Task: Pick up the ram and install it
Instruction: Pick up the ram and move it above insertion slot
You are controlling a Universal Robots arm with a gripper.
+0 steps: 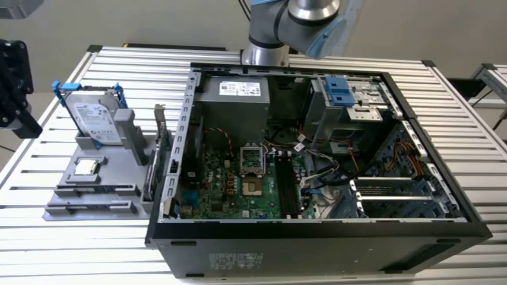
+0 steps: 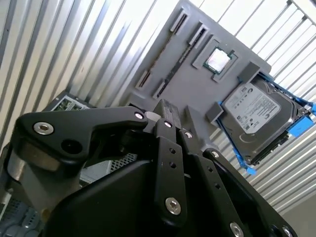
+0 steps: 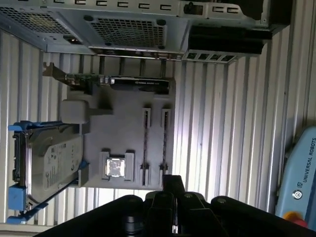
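Observation:
The ram (image 1: 95, 189) is a thin dark stick lying in the slot of the grey holder (image 1: 111, 163) nearest the square silver chip; it also appears in both wrist views (image 3: 146, 143) (image 2: 178, 61). My gripper (image 1: 24, 122) hangs at the exterior view's far left, above the table and apart from the holder. In both wrist views its black fingers (image 2: 165, 111) (image 3: 173, 183) sit close together with nothing between them. The open computer case (image 1: 190, 119) with its green motherboard (image 1: 230, 184) and black memory slots (image 1: 287, 184) stands to the exterior view's right of the holder.
The holder also carries a silver hard drive with blue rails (image 1: 95, 119) standing upright and the silver chip (image 1: 85, 168). An expansion card (image 1: 162, 160) stands on edge between holder and case. All rests on a slatted metal table (image 1: 47, 237). The arm's base (image 1: 265, 53) rises behind the case.

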